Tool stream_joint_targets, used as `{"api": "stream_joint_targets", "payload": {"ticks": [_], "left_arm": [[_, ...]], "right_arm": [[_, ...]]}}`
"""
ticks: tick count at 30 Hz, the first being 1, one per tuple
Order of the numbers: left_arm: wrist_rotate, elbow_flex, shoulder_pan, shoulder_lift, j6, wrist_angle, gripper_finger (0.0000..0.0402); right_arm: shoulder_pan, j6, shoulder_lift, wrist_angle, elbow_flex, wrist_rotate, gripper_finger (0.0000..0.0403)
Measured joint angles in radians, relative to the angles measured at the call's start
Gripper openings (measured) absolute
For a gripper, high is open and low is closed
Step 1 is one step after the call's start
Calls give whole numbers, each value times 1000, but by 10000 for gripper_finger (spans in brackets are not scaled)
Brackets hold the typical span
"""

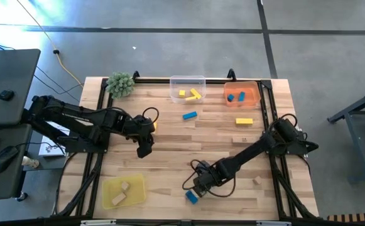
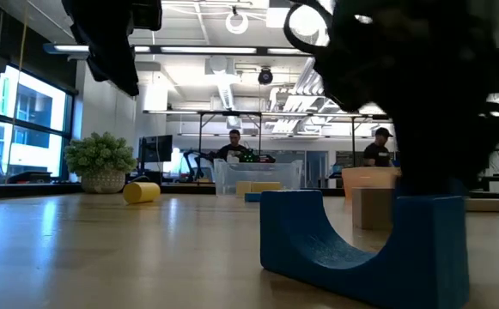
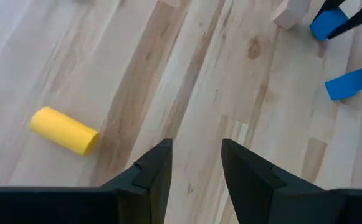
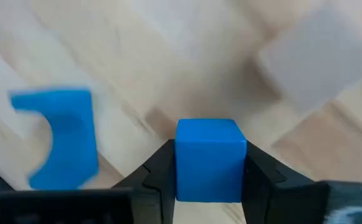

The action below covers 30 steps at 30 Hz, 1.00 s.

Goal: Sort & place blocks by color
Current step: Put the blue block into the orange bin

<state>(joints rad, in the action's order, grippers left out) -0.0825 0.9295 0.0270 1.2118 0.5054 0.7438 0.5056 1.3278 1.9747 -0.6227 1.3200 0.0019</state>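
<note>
Blue cube [image 4: 209, 159] fills the right wrist view, pinched between the right arm's two dark fingers [image 4: 159, 171], with a blue arch block [image 4: 62, 138] lying just beside it on the wood. A clean, straight lift looks wise here, so the arch is not knocked.

Low view: the blue arch block [image 2: 365, 240] stands nearest, the right arm's dark bulk looming over it; a yellow cylinder [image 2: 142, 191] lies far back near the green plant [image 2: 100, 160], and two people sit in the room beyond.

High view: the right gripper [image 1: 199, 184] works at the table's near edge, well apart from the orange tray [image 1: 255, 94], which already holds blue blocks and is the likely destination. The clear tray [image 1: 188, 81] holds yellow pieces; the yellow tray [image 1: 110, 189] holds plain wood. The left gripper [image 1: 144, 148] hovers mid-table.

Left wrist view: the left fingers [image 3: 154, 174] stand apart, empty, above bare wood, the yellow cylinder [image 3: 64, 130] lying nearby.
</note>
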Motion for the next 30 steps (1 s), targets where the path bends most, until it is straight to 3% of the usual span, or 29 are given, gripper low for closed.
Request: {"api": "stream_joint_targets", "payload": {"ticks": [8, 20, 30], "left_arm": [[1, 0, -86, 0, -97, -2, 129], [1, 0, -215, 0, -232, -2, 129], [1, 0, -266, 0, -240, -1, 129]], "right_arm": [[-83, -80, -1, -146, 125, 77, 103], [-260, -381, -3, -527, 373, 246, 103], [-396, -658, -3, -715, 422, 362, 103]]}}
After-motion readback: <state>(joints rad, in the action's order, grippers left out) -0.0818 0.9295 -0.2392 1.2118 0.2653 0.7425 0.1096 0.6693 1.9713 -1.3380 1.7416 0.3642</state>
